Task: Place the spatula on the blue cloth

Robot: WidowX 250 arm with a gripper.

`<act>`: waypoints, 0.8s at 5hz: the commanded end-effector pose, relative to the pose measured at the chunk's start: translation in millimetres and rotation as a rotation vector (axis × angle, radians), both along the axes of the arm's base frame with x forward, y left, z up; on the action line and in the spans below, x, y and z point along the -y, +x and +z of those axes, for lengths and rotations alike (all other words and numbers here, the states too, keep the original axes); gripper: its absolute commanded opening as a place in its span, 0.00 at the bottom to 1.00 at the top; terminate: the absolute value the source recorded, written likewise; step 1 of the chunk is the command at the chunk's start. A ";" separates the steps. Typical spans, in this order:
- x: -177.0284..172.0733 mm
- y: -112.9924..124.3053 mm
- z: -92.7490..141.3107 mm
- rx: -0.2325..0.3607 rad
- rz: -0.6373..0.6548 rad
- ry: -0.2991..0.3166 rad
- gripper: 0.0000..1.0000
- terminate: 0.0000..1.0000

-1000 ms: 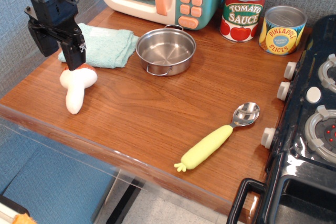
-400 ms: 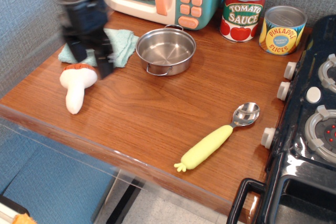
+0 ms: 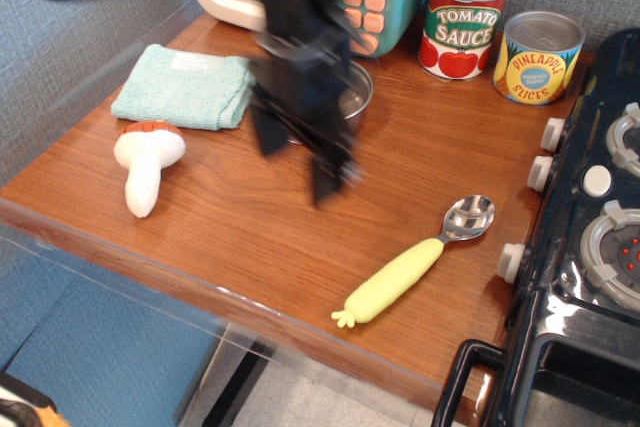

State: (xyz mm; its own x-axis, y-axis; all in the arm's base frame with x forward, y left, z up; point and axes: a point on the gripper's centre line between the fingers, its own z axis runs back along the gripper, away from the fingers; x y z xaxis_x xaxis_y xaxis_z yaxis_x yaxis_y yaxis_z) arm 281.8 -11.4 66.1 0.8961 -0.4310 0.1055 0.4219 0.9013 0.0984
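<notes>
- My black gripper [image 3: 298,152] hung over the middle of the brown wooden counter [image 3: 240,217], blurred; its two fingers stood apart, holding nothing.
- The spatula with the yellow-green carrot-shaped handle and shiny silver bowl [image 3: 408,267] lay flat near the front edge (well apart from me).
- The folded teal-blue terry cloth [image 3: 185,87] sat at the back left; a white mushroom toy with an orange cap [image 3: 146,162] lay just before it.
</notes>
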 end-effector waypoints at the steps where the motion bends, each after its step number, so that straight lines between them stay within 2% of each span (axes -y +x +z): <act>1: 60.9 -21.8 -20.5 0.025 -0.020 0.047 1.00 0.00; 3: 72.4 -30.2 -57.2 -0.025 -0.038 0.073 1.00 0.00; 4: 68.7 -31.7 -66.7 -0.048 -0.021 0.036 1.00 0.00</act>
State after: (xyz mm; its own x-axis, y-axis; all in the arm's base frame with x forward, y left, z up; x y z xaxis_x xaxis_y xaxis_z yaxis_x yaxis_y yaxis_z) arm 256.9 -80.9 5.3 0.8974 -0.4380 0.0527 0.4308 0.8958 0.1092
